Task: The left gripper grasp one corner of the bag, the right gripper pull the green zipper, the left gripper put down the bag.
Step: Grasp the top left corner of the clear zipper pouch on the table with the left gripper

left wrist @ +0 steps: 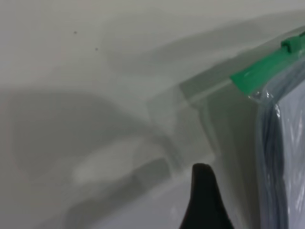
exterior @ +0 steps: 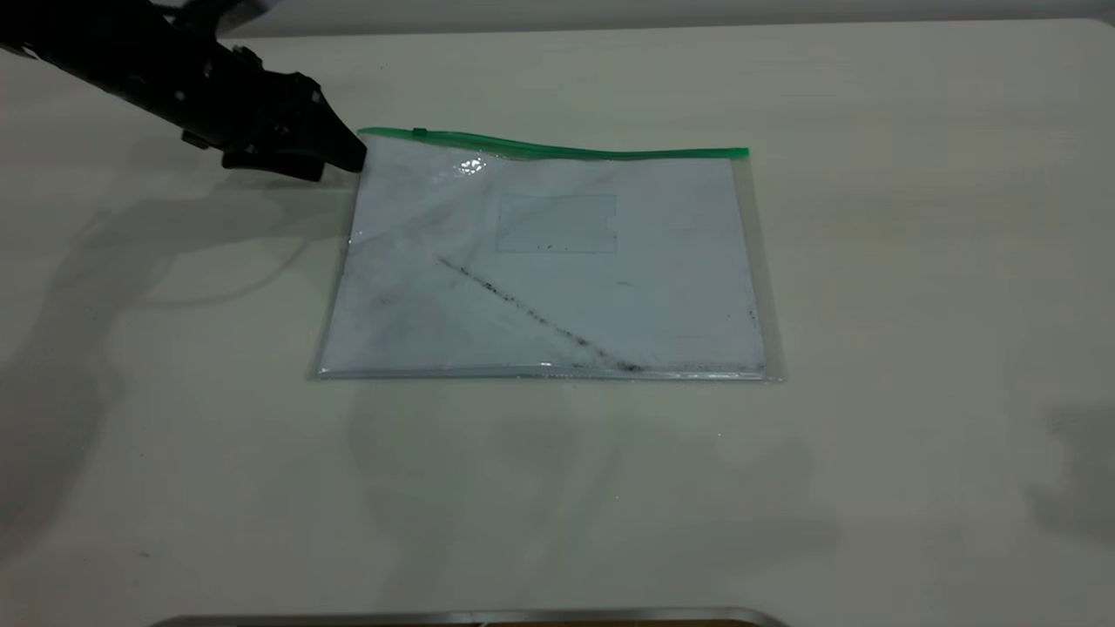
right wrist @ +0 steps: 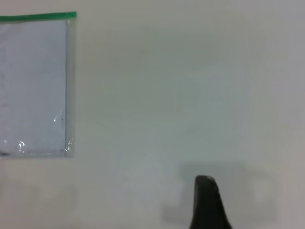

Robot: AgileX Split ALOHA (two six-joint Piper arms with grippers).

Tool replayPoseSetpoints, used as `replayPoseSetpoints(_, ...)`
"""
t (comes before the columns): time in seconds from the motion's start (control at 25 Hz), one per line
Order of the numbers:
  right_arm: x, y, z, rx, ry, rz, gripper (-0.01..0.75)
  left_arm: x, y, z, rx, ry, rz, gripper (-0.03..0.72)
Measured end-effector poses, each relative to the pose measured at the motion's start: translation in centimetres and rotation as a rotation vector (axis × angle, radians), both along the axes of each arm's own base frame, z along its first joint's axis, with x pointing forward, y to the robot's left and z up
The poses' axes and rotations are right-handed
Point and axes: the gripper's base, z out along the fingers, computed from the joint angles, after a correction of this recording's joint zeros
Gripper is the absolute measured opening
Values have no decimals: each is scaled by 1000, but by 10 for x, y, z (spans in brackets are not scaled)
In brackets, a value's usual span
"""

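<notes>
The pale off-white table (exterior: pixel 915 305) carries the large clear plastic bag (exterior: pixel 557 287) at centre — white paper inside, a dark diagonal smudge, long axis from 9 to 3 o'clock. Its narrow green zipper (exterior: pixel 557 148) edges the 12 o'clock side. The black wedge-fingered left gripper (exterior: pixel 344 155) slants down from 10 o'clock, tips at the bag's raised corner; its jaws are open, not pinching it yet. The black right gripper (right wrist: pixel 206 202) hangs apart, jaws unclear.

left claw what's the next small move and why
Probably ease the left claw a little farther onto the bag corner and close. Its tips sit right at the far left corner, where the zipper edge already looks slightly raised; it is open and not gripping yet.
</notes>
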Motion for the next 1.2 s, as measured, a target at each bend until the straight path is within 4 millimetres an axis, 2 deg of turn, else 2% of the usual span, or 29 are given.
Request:
replayPoseSetpoints(0.28,2,0,1,0,-24,0,534,-1,-17,-11,-39,7,-40,581)
replayPoseSetpoints(0.44,2,0,2,0,-28,-1,534,-2,-22,-12,-41,-6,-59,550)
replayPoseSetpoints(0.56,2,0,2,0,-31,-1,534,-1,-24,-14,-51,-22,-65,478)
replayPoseSetpoints(0.84,2,0,2,0,-33,-1,534,0,-26,-19,-79,-66,-62,207)
replayPoseSetpoints(1.0,2,0,2,0,-33,0,534,-1,-28,-17,-86,-120,-142,61)
replayPoseSetpoints(1.12,4,0,2,-10,-36,12,534,1,-33,-7,-100,-204,-281,53)
replayPoseSetpoints(1.2,8,1,0,-19,-50,33,534,3,-37,6,-124,-274,-434,53)
